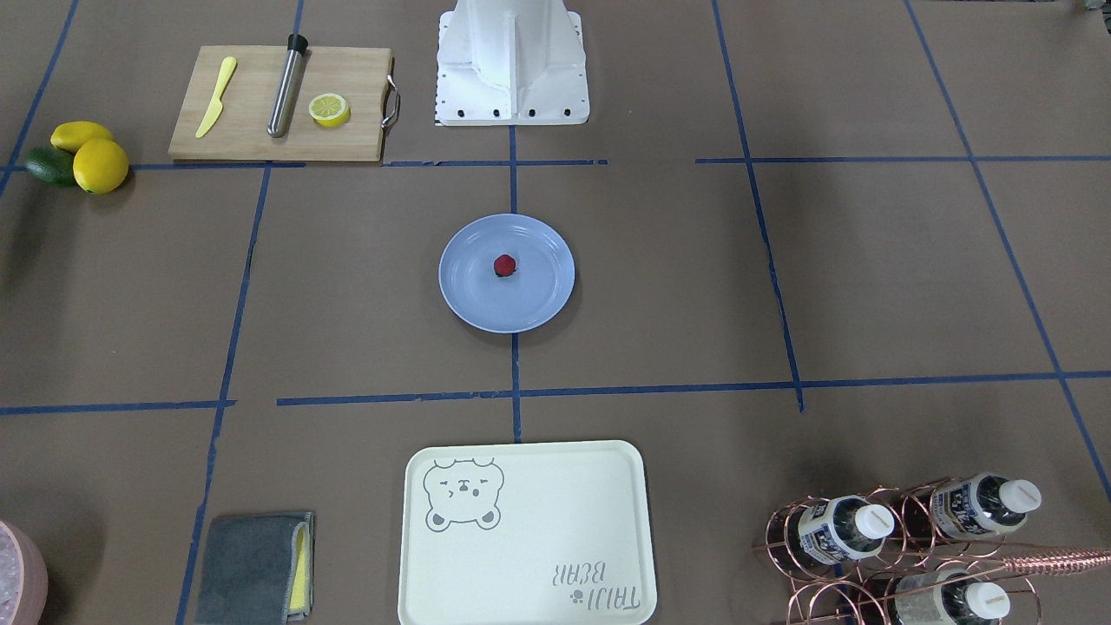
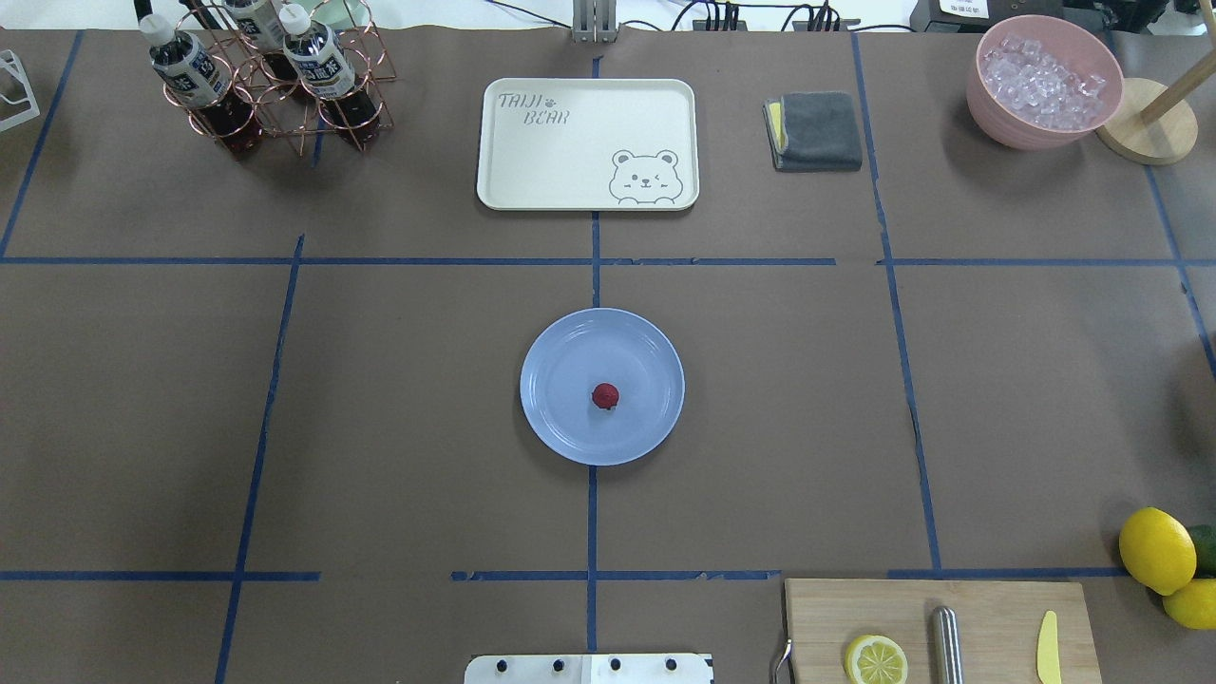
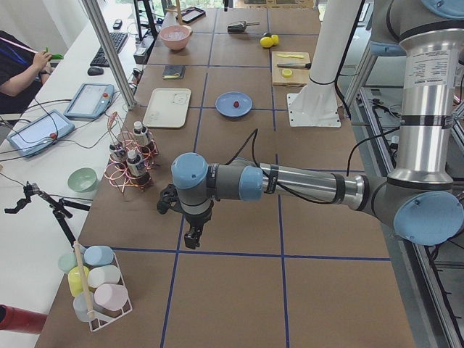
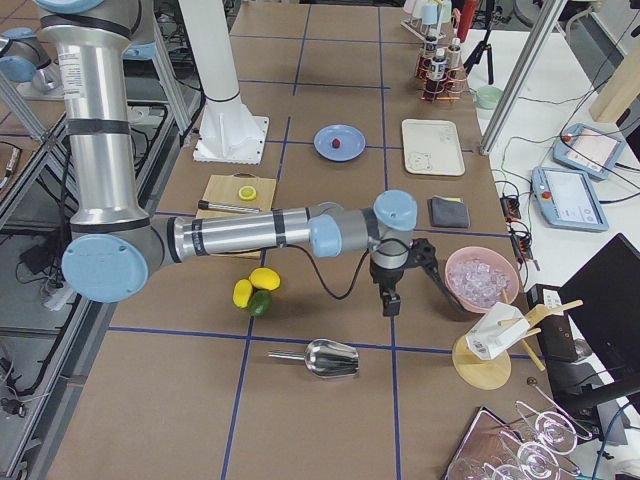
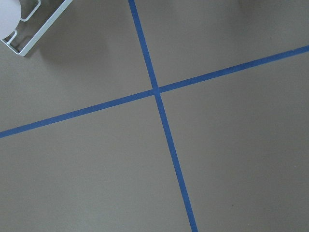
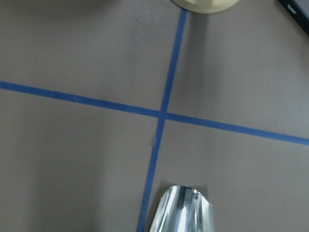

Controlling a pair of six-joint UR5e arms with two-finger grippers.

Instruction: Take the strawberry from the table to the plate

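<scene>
The tiny dark-red strawberry [image 1: 504, 266] [image 2: 605, 396] lies near the middle of the round light-blue plate [image 1: 538, 295] [image 2: 560, 380], which sits at the centre of the brown, blue-taped table [image 2: 380, 399]. Neither gripper is near it. My left gripper [image 3: 192, 235] hangs over the table's far left end, beside a bottle rack, and shows only in the exterior left view, so I cannot tell its state. My right gripper [image 4: 390, 300] hangs over the opposite end near a bowl of ice, and its state cannot be told either. Both wrist views show mostly bare table and tape.
A cream bear-print tray [image 2: 587, 142] lies beyond the plate. A copper bottle rack [image 2: 266, 85] stands far left, a grey cloth [image 2: 815, 130] and pink ice bowl [image 2: 1043, 81] far right. A cutting board [image 2: 936, 632] and whole lemons [image 2: 1157, 549] sit near right. A metal scoop [image 4: 330, 357] lies by the right arm.
</scene>
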